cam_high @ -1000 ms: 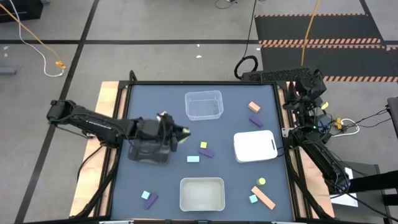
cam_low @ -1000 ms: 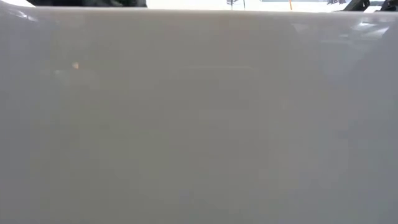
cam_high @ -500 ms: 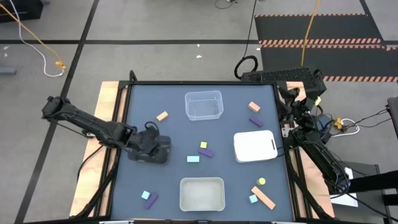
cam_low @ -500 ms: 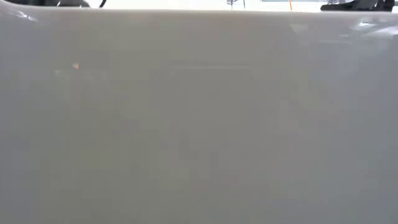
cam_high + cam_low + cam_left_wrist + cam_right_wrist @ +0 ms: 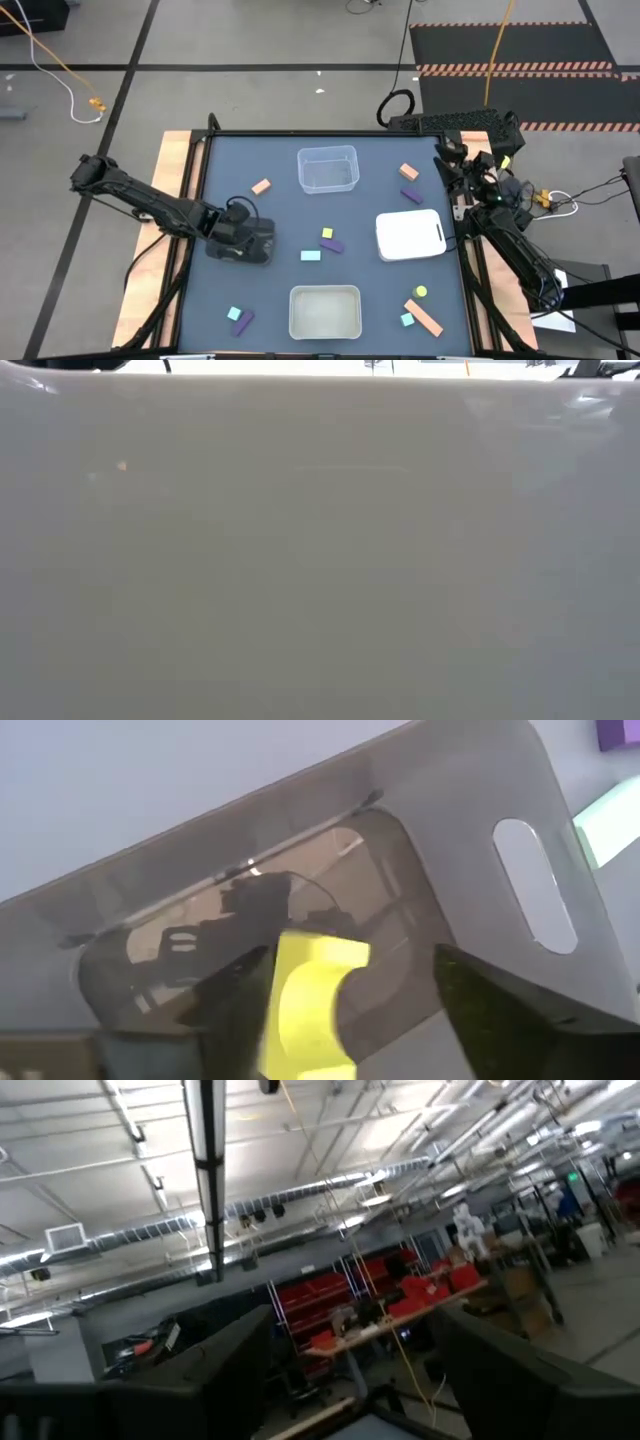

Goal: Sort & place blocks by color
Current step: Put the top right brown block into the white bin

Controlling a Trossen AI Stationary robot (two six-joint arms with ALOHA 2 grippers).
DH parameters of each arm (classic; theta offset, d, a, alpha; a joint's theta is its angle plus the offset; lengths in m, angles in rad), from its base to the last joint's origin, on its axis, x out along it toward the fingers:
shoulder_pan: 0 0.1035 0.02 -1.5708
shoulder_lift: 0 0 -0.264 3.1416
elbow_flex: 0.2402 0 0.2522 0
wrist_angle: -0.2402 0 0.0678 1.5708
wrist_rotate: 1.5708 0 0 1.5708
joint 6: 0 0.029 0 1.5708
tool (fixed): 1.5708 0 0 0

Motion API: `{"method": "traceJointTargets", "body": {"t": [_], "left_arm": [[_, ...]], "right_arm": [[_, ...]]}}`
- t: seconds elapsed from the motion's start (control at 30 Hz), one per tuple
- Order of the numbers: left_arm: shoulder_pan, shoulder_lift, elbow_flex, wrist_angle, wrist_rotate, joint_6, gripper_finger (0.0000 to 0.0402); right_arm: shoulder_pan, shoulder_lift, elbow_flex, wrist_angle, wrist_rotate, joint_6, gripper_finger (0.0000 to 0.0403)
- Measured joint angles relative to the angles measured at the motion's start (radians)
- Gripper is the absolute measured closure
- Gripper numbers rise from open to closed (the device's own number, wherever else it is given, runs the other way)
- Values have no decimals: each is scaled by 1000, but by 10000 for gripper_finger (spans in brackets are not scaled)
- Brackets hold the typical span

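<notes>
My left gripper (image 5: pixel 243 240) points down into the dark tray (image 5: pixel 262 254) at the table's left and is open. A yellow-green block (image 5: pixel 312 1000) lies on the tray floor between its fingers. Other blocks lie scattered on the table: orange (image 5: pixel 261 186), yellow (image 5: pixel 327 234), purple (image 5: pixel 333 245), teal (image 5: pixel 311 255). My right gripper (image 5: pixel 449 163) waits open at the table's far right edge. It points up at the room, with nothing between its fingers (image 5: pixel 500 1370). My left gripper comes at the block from above, one finger on each side. A clear gap shows between the block and one finger (image 5: pixel 500 1010). Whether the other finger (image 5: pixel 235 1015) touches the block's side (image 5: pixel 280 1010), I cannot tell.
A clear tray (image 5: pixel 327 168) stands at the far middle, a white tray (image 5: pixel 410 234) at the right and a pale tray (image 5: pixel 324 311) at the near edge. More blocks lie at the far right (image 5: pixel 408 172), near right (image 5: pixel 424 317) and near left (image 5: pixel 240 318). A pale wall (image 5: pixel 320 540) fills the low view.
My left gripper has drawn back toward the table's left edge and tipped from nearly level to pointing down into the dark tray. The yellow-green block that was at its fingertips above the table now lies in that tray. My right gripper has turned and moved a little lower, toward the left and near side.
</notes>
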Motion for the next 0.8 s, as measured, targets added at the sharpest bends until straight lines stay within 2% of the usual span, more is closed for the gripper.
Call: {"method": "traceJointTargets", "body": {"t": [0.07,0.17,0.37,0.7,0.8], "left_arm": [[0,0,0,0,-1,-12,86],[2,0,0,10,-11,-21,72],[25,-9,0,98,-16,8,88],[66,-9,0,440,-17,203,131],[80,-9,0,543,-18,271,137]], "right_arm": [[0,2,0,-4,1,-11,135],[0,2,0,1,2,-79,137],[0,41,10,1,59,-85,139],[0,324,209,-80,56,-209,139],[0,419,289,-174,56,-284,139]]}}
